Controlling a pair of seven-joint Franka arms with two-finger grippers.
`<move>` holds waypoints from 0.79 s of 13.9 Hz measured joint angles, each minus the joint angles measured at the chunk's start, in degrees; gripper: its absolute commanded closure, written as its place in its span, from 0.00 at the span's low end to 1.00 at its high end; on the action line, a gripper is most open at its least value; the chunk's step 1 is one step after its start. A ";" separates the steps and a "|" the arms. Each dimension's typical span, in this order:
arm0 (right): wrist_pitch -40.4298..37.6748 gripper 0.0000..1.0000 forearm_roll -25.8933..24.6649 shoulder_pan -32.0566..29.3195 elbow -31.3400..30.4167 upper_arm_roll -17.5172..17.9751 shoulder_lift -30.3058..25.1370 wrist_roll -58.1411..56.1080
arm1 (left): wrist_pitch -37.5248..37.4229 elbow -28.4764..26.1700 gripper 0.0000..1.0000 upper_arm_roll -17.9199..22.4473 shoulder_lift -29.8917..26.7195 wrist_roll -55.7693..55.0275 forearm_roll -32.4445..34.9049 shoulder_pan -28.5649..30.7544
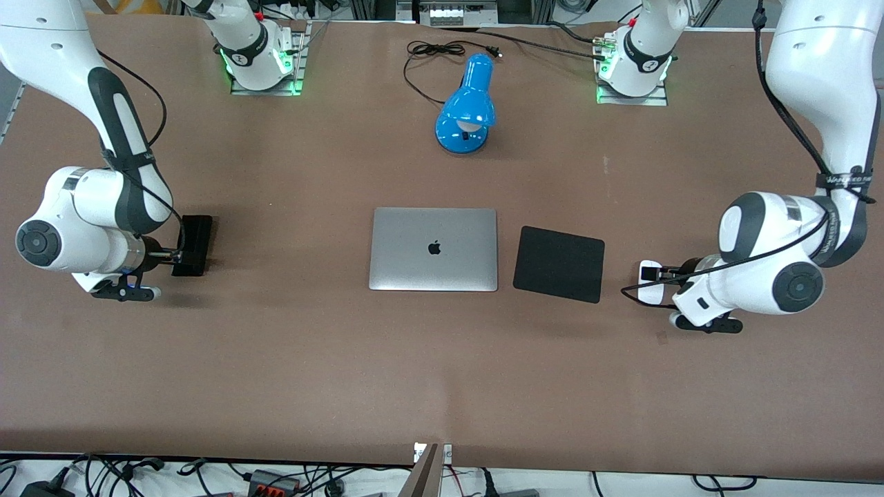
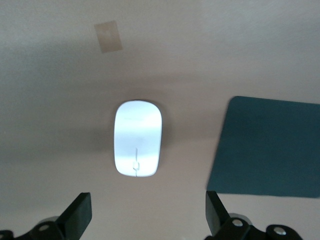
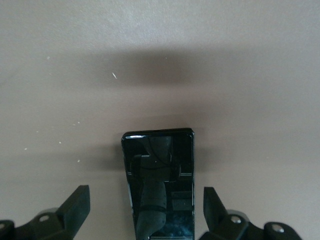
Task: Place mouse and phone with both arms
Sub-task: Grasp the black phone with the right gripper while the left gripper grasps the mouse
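At the counter's (image 1: 290, 359) two ends, both arms are lining up grasps. Left gripper (image 2: 147, 215) hangs spread over the white mouse (image 2: 138, 145) lying beside the black mat (image 1: 559, 264); right gripper (image 3: 145, 212) hangs spread over the phone (image 3: 160, 185). Next, I judge, each must lower and pinch.

right hand (image 3: 145, 210) open, above table | phone (image 3: 159, 185) flat between fingers (image 3: 75, 205)
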 measured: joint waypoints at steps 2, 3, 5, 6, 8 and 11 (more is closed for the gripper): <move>-0.01 0.00 0.00 -0.32 -0.27 -0.02 0.52 0.00 | 4.73 -3.52 0.00 -0.09 0.67 0.01 1.03 -0.18; -0.01 0.00 0.00 -0.49 -0.40 -0.04 0.89 0.00 | 7.03 -5.37 0.00 -0.08 0.73 0.02 1.07 -0.11; -0.04 0.00 0.00 -0.87 -0.61 -0.07 1.85 0.00 | 9.57 -7.53 0.00 -0.04 0.74 0.20 1.07 0.08; -0.07 0.00 0.00 -0.98 -0.73 -0.09 2.36 0.00 | 10.06 -7.86 0.00 -0.03 0.73 0.38 1.08 0.12; -0.08 0.00 0.00 -1.08 -1.14 -0.14 3.44 0.00 | 11.00 -8.07 0.00 -0.01 0.72 0.70 1.11 0.13; -0.08 0.00 0.00 -1.16 -1.61 -0.15 4.49 0.00 | 13.23 -8.78 0.00 0.08 0.76 1.03 1.42 0.14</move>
